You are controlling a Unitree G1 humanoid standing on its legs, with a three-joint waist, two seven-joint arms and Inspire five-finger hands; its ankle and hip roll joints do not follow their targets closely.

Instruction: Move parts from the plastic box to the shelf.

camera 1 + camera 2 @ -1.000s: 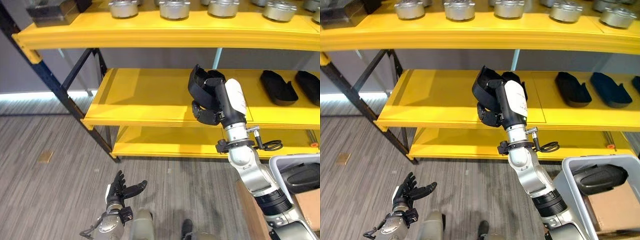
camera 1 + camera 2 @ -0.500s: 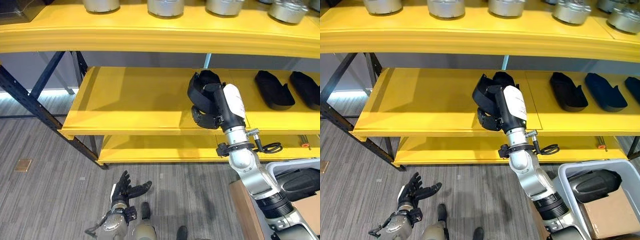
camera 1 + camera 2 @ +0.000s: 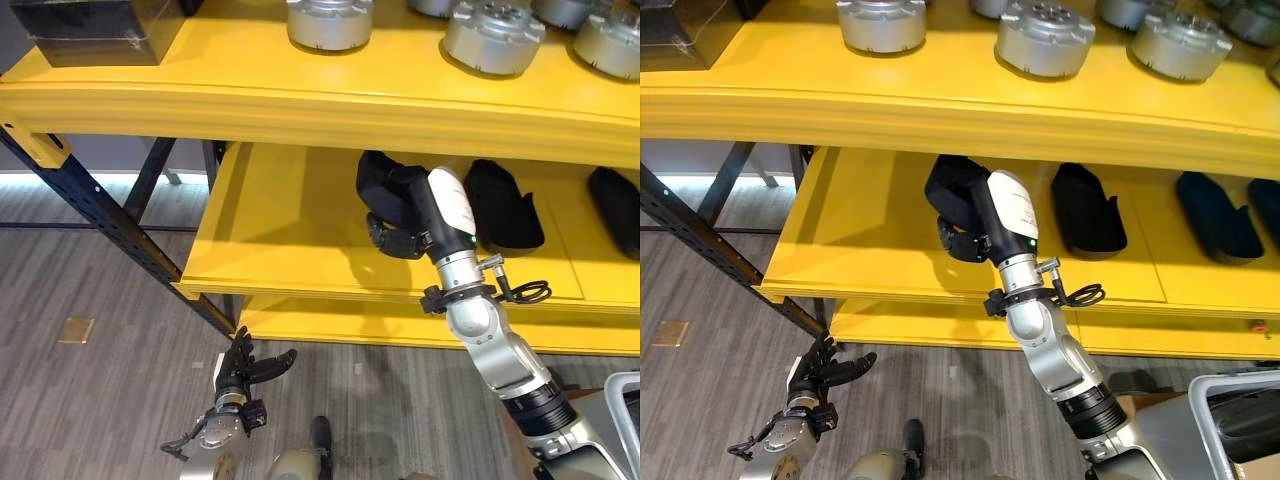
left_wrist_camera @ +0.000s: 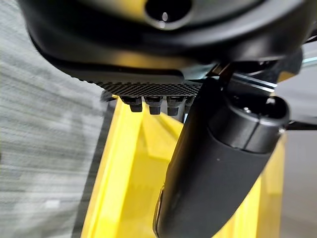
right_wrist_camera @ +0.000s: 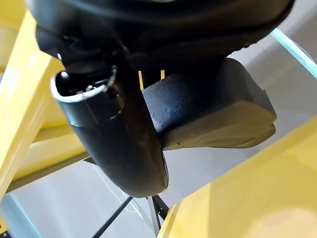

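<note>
A black part is gripped in the right robot hand, fingers curled beneath it, and it is held over the middle shelf of the yellow rack, just left of a black part already laid there. In the right wrist view the dark moulded piece is seen clamped against the palm, above the yellow board. So the placing step is judged to be in hand: the part is at the shelf but not yet set down. Next, a lowering onto the bare yellow surface beside its neighbour is called for, then a release of the fingers. The left robot hand is seen low over the floor, fingers spread and empty. Round metal parts are stood on the top shelf. No legible writing or labels can be made out anywhere.
</note>
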